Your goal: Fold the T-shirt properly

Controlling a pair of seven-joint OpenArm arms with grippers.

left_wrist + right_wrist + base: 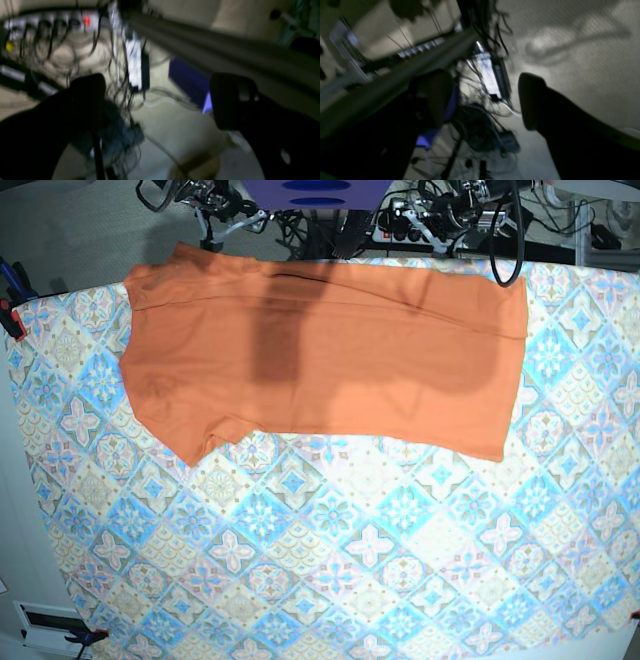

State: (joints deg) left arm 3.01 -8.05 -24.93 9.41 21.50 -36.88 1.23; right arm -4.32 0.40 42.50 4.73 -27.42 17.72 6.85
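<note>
Orange cloth, plain and unprinted: the T-shirt (pixel 320 360) lies across the far half of the tablecloth (pixel 330 570), from about 10 o'clock to 2 o'clock in the base view. It appears already doubled lengthwise into a long band, with one short sleeve jutting toward 7 o'clock at the band's left end and a straight edge at the right end. The fabric looks thin and limp; a low ridge runs along its upper part, and a broad shadow darkens its centre.

Risks, as judged: the far edge sits at the table's rim, so a pull toward 12 o'clock could drag cloth off the table. A single-layer pinch would separate the doubled layers and spoil the fold. The smooth tablecloth may let the whole garment slide rather than bend.

Both arms appear at the top of the base view. Both wrist views are blurred and show floor, cables (pixel 120 82) and a metal rail (pixel 395 85), not the garment. The left gripper (pixel 157 100) is spread wide with nothing between its dark fingers; the right gripper (pixel 485 100) is likewise released and empty.

The tablecloth carries a blue-and-cream tile pattern.
</note>
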